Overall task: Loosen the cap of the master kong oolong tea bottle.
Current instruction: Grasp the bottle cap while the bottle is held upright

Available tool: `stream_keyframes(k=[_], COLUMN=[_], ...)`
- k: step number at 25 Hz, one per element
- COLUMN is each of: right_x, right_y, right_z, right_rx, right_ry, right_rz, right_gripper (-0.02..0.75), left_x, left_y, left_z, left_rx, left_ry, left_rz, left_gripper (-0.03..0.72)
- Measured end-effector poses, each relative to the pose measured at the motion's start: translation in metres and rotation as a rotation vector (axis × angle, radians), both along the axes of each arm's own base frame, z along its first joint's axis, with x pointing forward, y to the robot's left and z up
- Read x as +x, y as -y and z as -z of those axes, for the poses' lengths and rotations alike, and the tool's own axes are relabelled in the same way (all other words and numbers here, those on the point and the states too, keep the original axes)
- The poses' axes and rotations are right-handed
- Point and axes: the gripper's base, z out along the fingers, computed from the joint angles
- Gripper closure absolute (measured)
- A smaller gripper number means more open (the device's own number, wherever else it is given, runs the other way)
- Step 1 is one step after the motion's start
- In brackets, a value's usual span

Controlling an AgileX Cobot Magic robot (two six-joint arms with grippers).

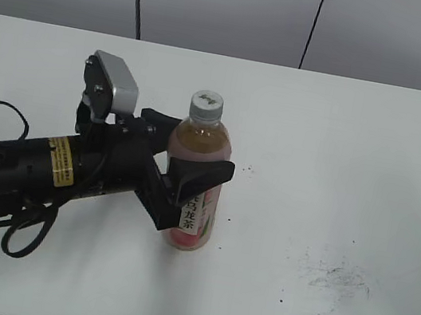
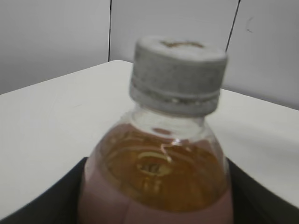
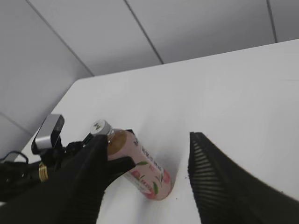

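Note:
The master kong oolong tea bottle (image 1: 202,141) stands upright on the white table, with amber tea and a pink label. Its white-grey ribbed cap (image 1: 206,105) is on top. My left gripper (image 1: 191,156) is shut on the bottle's body just below the shoulder, one finger behind and one in front. In the left wrist view the cap (image 2: 177,74) and the bottle (image 2: 154,182) fill the frame between the black fingers. My right gripper (image 3: 147,140) is open and empty, well above and away from the bottle (image 3: 149,175) and the cap (image 3: 100,127). It is outside the exterior view.
The white table (image 1: 373,152) has grey scuff marks (image 1: 335,279) at the front right and a few dark specks near the bottle. Grey wall panels stand behind the table's far edge. The left arm's cables (image 1: 20,231) lie at the front left.

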Motion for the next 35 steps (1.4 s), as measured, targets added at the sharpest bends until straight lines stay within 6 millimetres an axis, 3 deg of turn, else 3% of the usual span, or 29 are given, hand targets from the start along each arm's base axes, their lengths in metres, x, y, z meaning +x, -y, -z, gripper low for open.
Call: stream_keyframes(k=[6,10,14,17,22,26,35], right_x=[0.068,0.107,0.137,0.156,0.171,0.178,0.159], right_y=[-0.021,-0.027,-0.036,-0.055,-0.097,-0.132,-0.195], right_z=[-0.006,-0.021,-0.041,-0.049,-0.059,-0.060,-0.038], right_rx=[-0.111,-0.144,-0.316,-0.471,-0.705,-0.765,-0.810], right_ry=[-0.191,-0.256,-0.235,-0.256,-0.324,-0.363,-0.443], right_rz=[-0.301,-0.414,-0.480,-0.541,-0.594,-0.546,-0.540], right_gripper=[0.341,0.342,0.342,0.342,0.342,0.342,0.342], left_x=[0.000,0.000,0.000,0.000,0.000,0.000,0.000], left_y=[0.000,0.000,0.000,0.000,0.000,0.000,0.000], left_z=[0.000,0.000,0.000,0.000,0.000,0.000,0.000], left_rx=[0.000,-0.001,-0.001,-0.001,-0.001,-0.001,-0.002], left_ry=[0.000,0.001,0.001,0.001,0.001,0.001,0.000], left_rz=[0.000,0.002,0.002,0.002,0.002,0.002,0.001], left_gripper=[0.239,0.239,0.239,0.239,0.239,0.239,0.239])
